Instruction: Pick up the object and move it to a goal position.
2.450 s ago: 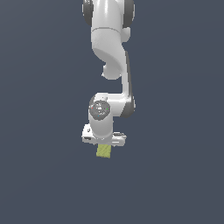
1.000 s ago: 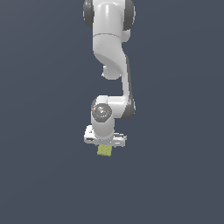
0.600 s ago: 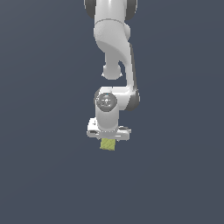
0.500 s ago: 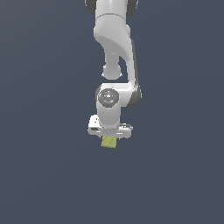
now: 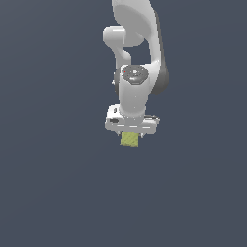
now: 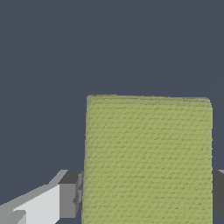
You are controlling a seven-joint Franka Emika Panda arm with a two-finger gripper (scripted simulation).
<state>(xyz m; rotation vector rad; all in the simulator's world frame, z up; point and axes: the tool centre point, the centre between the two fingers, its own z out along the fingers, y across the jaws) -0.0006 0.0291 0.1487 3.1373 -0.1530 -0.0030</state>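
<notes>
The object (image 5: 129,139) is a small yellow-green block with a mottled surface, hanging just under the white hand in the exterior view. My gripper (image 5: 130,138) is shut on it, and the block sticks out below the hand. In the wrist view the object (image 6: 148,159) fills much of the picture, with one grey finger pad (image 6: 70,195) pressed against one side and the edge of the other finger (image 6: 218,191) against the opposite side. The white arm (image 5: 138,62) rises above the hand to the frame's top edge.
Only a plain dark grey-blue background surrounds the arm in both views. No goal marker, table edge or other object shows.
The arm has carried the block toward the exterior view's right and a little upward. The gripper stays shut on the block throughout.
</notes>
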